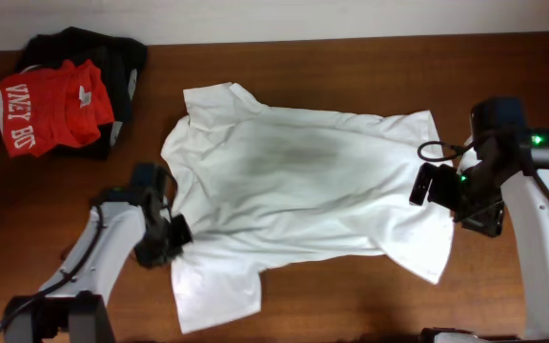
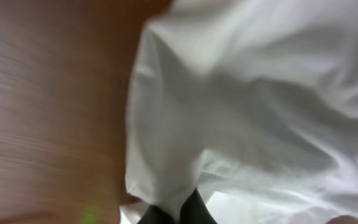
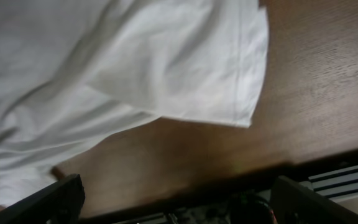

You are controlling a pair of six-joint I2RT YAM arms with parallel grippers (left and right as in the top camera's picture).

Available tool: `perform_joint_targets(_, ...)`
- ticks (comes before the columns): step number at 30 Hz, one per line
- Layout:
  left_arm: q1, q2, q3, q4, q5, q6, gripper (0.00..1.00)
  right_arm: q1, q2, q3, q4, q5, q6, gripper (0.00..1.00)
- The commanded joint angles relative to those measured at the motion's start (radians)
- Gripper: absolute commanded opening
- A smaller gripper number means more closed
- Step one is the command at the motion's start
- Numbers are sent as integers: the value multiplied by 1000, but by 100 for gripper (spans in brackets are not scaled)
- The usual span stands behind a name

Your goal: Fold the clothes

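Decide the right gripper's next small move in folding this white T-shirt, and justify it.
Probably advance the right gripper onto the hem of the white T-shirt and close. Its jaws stand wide open over the table just short of that hem, while the left gripper seems to pinch the cloth.

1. A robotics lab bench, it seems: my left arm [image 1: 103, 248] and right arm [image 1: 546, 229] share one plain brown table [image 1: 351, 57].
2. A bare cable [image 1: 435, 147] loops beside my right arm.
3. A red shirt [image 1: 50, 114] and black garment [image 1: 112, 52] lie heaped in one corner.
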Motion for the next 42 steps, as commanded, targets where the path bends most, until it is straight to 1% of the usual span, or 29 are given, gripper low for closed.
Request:
perform_joint_targets(1,88,0,87,-9,-102,2,0,4,-15,-69,27,25,-6,99)
perform_joint_targets(4,161,1,87,-3,-102,2,0,-8,-15,-181,122,19,0,99)
perform_joint_targets(5,173,1,87,-3,-100,12,0,-11,-10,-259,177,13,10,99)
perform_joint_targets(8,172,1,87,-3,-101,17,0,-11,-5,-426,280,-23,47,99)
perform_joint_targets(9,172,1,87,-3,-102,17,1,-11,-5,-463,307,-61,47,98)
perform_joint_targets(10,172,1,87,-3,-101,17,1,-10,-4,-509,345,-121,47,91)
perform_joint_targets(11,172,1,87,-3,-101,17,0,-9,-4,-548,376,-164,47,89)
perform_joint_targets(16,172,1,87,-3,-101,17,0,-9,-3,-722,502,-165,134,89)
perform_joint_targets(18,172,1,87,-3,-101,18,0,-9,-3,-761,544,-163,142,88)
perform_joint_targets(23,172,1,87,-4,-101,17,0,-9,8,-790,565,-163,187,85)
perform_joint_targets(26,172,1,87,-3,-101,18,0,-9,9,-816,599,-137,249,85)
perform_joint_targets(30,172,1,87,-3,-101,18,1,-9,9,-816,638,-177,257,86)
perform_joint_targets(31,172,1,87,-3,-101,18,1,-9,9,-816,644,-179,257,77)
perform_joint_targets(32,172,1,87,-3,-101,18,0,-9,9,-816,648,-180,257,59)
perform_joint_targets(33,172,1,87,-4,-101,18,0,-9,9,-816,649,-180,257,45)
perform_joint_targets(34,172,1,87,-5,-101,18,1,-10,9,-816,651,-184,257,37)
perform_joint_targets(35,172,1,87,-6,-101,17,0,-10,8,-813,651,-184,257,32)
perform_joint_targets(38,172,1,87,-8,-98,18,1,-12,8,-779,647,-183,256,28)
perform_joint_targets(40,172,1,87,-14,-90,18,0,-25,8,-736,616,-183,251,14)
perform_joint_targets(41,172,1,87,-25,-79,19,0,-45,8,-695,576,-182,224,6)
perform_joint_targets(42,172,0,87,-33,-78,21,0,-58,8,-671,554,-181,207,6)
